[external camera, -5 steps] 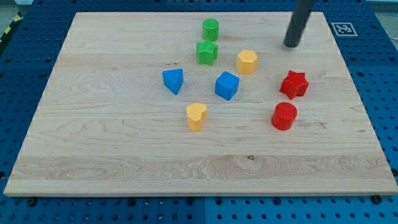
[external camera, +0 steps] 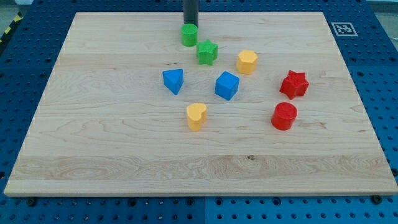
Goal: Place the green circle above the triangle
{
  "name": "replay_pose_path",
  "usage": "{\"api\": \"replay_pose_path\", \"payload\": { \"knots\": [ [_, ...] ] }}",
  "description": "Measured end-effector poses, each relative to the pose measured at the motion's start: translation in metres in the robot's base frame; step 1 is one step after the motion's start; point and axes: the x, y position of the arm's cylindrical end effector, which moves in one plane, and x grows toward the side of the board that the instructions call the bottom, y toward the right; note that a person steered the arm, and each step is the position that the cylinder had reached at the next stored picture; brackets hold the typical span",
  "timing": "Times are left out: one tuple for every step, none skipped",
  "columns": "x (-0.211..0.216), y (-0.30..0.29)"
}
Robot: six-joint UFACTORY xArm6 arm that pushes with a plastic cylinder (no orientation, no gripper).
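Note:
The green circle [external camera: 189, 35] stands near the view's top, a little left of centre. My tip [external camera: 190, 23] is right behind it, at its upper edge, touching or almost touching it. The blue triangle [external camera: 174, 80] lies below and slightly left of the green circle, with a gap between them. A green star [external camera: 207, 52] sits just to the lower right of the green circle.
A yellow hexagon [external camera: 247, 61], a blue cube [external camera: 227, 85], a red star [external camera: 294, 84], a red circle [external camera: 285, 116] and a yellow heart [external camera: 196, 116] stand on the wooden board [external camera: 93, 143]. A marker tag [external camera: 341, 28] sits at the top right corner.
My tip has swept from the top right across to the top centre. The green circle has shifted left and slightly down, away from above the green star.

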Motion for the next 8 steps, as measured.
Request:
{"api": "replay_pose_path", "payload": {
  "knots": [
    [-0.007, 0.000],
    [-0.015, 0.013],
    [-0.003, 0.015],
    [0.010, 0.015],
    [0.019, 0.015],
    [0.022, 0.022],
    [0.022, 0.039],
    [0.028, 0.034]
  ]
}}
